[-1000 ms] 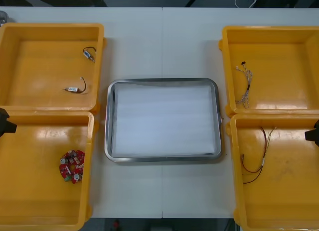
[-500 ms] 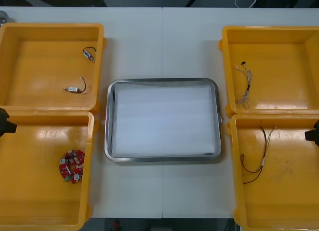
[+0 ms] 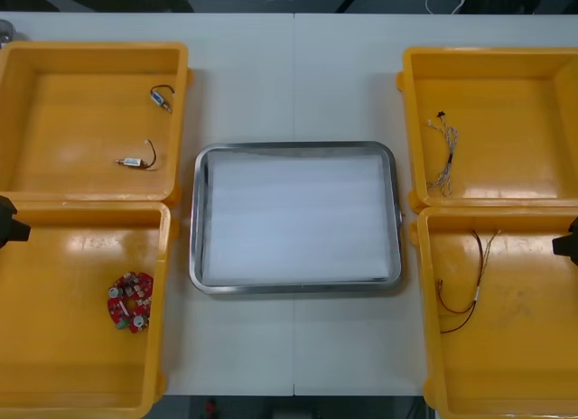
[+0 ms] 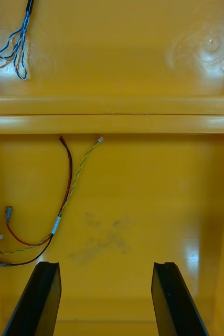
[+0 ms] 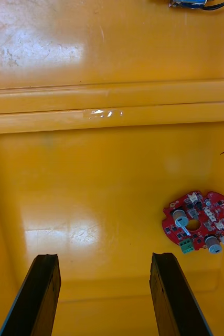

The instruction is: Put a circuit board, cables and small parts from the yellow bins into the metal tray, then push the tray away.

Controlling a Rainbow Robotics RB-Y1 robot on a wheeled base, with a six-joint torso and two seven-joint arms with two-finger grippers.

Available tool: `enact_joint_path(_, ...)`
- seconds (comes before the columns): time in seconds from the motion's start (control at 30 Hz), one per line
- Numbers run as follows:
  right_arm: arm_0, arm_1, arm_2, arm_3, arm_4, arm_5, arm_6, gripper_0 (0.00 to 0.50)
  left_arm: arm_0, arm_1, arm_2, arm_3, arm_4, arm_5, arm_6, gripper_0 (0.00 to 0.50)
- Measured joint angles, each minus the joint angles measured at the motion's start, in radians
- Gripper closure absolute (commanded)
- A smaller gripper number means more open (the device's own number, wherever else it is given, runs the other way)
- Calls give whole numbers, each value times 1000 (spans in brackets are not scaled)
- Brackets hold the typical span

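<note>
1. left tool (image 5: 105, 257): released, fingers held apart with nothing gripped; positioned over the near left bin (image 3: 54, 365)
2. circuit board (image 5: 198, 222): round, red; laid flat on that bin's floor, a little ahead of the tool's tray-side finger and slightly further toward the tray, untouched
3. small metal parts (image 3: 134, 162): two, kept in the far left bin (image 3: 54, 121), beyond the bin walls ahead of the left tool
4. right tool (image 4: 105, 265): released, fingers held apart with nothing gripped; positioned over the near right bin (image 3: 524, 347)
5. red and yellow cable (image 4: 64, 202): laid on that bin's floor, ahead of the tool's tray-side finger, untouched
6. blue and white cable (image 4: 17, 42): twisted; kept in the far right bin (image 3: 515, 103), past the walls ahead of the right tool
7. metal tray (image 3: 194, 220): white inside; set on the table (image 3: 289, 76) between the two tools
</note>
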Motion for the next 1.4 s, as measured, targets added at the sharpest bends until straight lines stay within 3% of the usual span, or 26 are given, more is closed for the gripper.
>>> enact_joint_path(1.4, 0, 0, 0, 0, 0, 0, 0, 0, 2, 0, -2, 0, 4, 0, 0, 0)
